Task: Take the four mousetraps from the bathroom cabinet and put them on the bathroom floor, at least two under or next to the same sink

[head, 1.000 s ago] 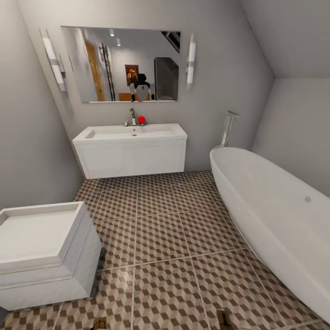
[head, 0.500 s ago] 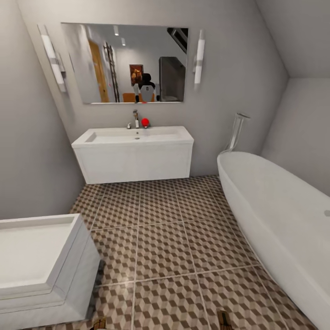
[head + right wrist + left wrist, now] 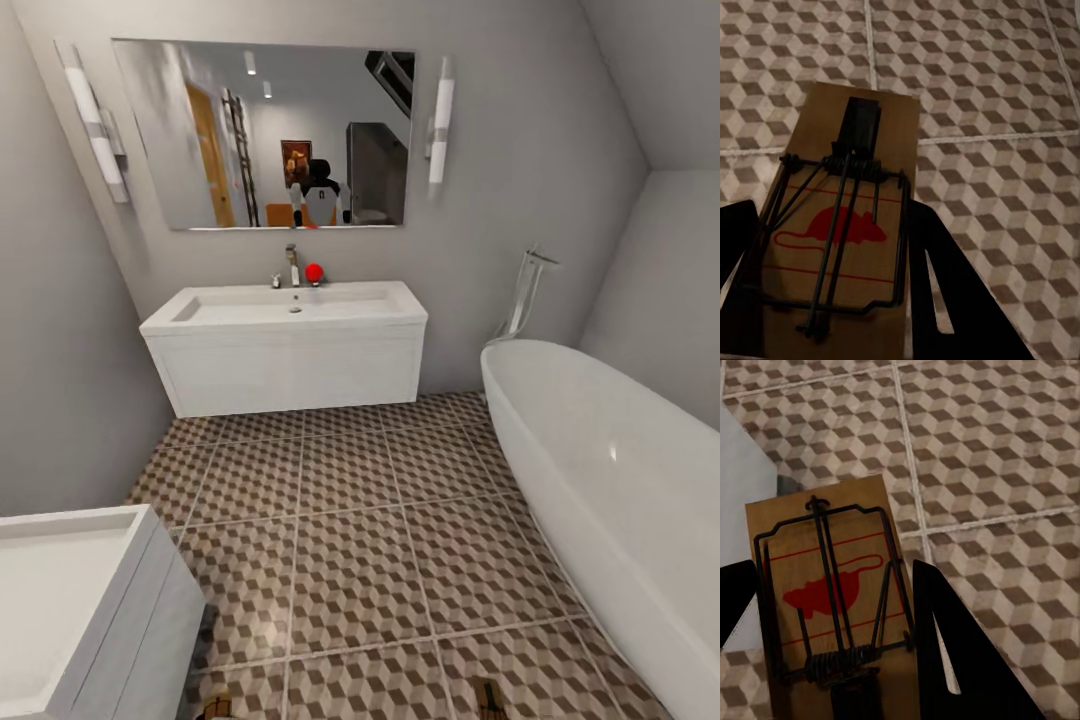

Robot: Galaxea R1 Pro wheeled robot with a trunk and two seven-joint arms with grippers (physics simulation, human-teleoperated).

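Two mousetraps are in our grippers, one in each, and both hang above the bathroom floor (image 3: 400, 540). In the left wrist view, the left mousetrap (image 3: 825, 600) sits between the two dark fingers of our left gripper (image 3: 832, 607); the jaws are closed against the board's long edges, with its red mouse print and dark wire spring facing the camera. In the right wrist view, the right mousetrap (image 3: 840, 225) is likewise clamped between the fingers of our right gripper (image 3: 832, 255), the jaws pressed to both sides of the tan board. Beneath each trap we see the cube-patterned tiles and pale grout lines.

From the head camera, the tips of both traps peek in at the lower edge, the left one (image 3: 217, 707) and the right one (image 3: 489, 697). Ahead of us, the sink (image 3: 285, 345) hangs on the far wall, with a chrome faucet (image 3: 291, 265) and a small red object (image 3: 314, 272) on its back rim. A mirror (image 3: 265, 135) hangs above it. A white bathtub (image 3: 610, 490) runs along our right, and a white boxy fixture (image 3: 90, 610) stands at our near left.
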